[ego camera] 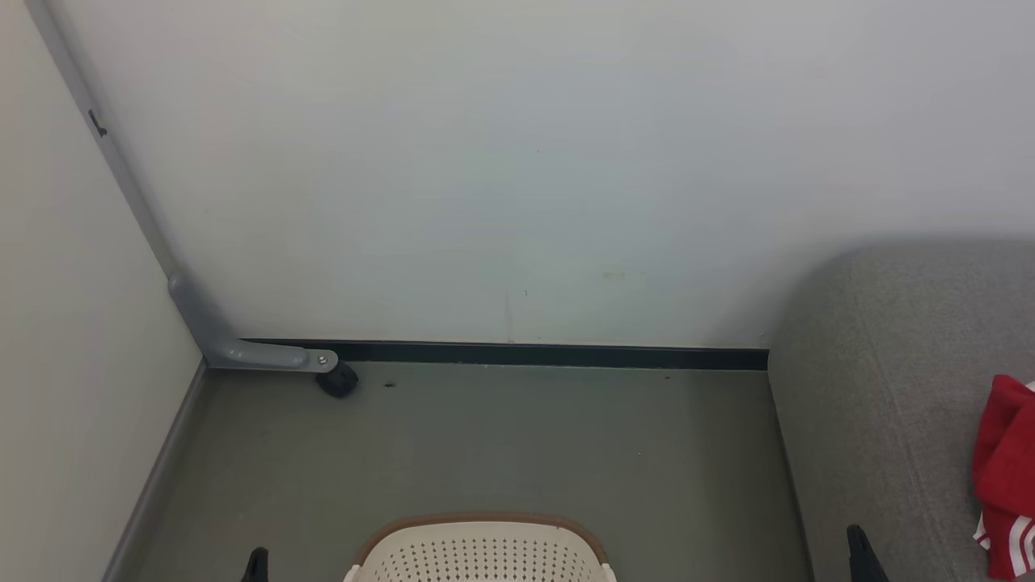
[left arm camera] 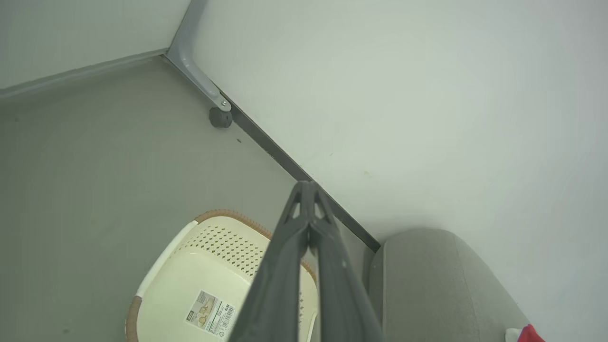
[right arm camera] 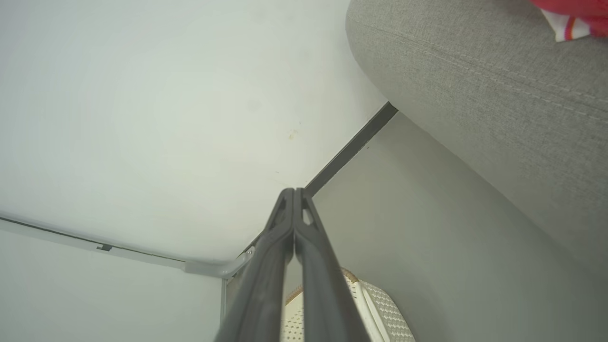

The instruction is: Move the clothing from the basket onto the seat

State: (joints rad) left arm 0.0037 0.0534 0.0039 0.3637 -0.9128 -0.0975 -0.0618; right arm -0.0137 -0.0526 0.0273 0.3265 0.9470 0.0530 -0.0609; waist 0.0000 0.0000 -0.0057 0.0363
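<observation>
The cream basket (ego camera: pixel 483 554) with a brown rim stands on the floor at the bottom centre of the head view. Its inside (left arm camera: pixel 190 285) shows a barcode sticker and no fabric. Red clothing (ego camera: pixel 1007 477) with white stripes lies on the grey seat (ego camera: pixel 889 404) at the right; a corner of it (right arm camera: pixel 572 16) also shows on the seat (right arm camera: pixel 475 80) in the right wrist view. My left gripper (left arm camera: pixel 308 187) is shut and empty, hanging to the left of the basket. My right gripper (right arm camera: pixel 293 192) is shut and empty too, between the basket (right arm camera: pixel 380 308) and the seat. Their tips (ego camera: pixel 257 562) (ego camera: pixel 859 546) flank the basket.
A pale wall with a dark skirting strip (ego camera: pixel 550 354) closes the back. A grey partition leg with a black caster (ego camera: pixel 335 380) stands in the left corner, with a side panel (ego camera: pixel 73 364) on the left. Grey floor (ego camera: pixel 525 436) lies between basket and wall.
</observation>
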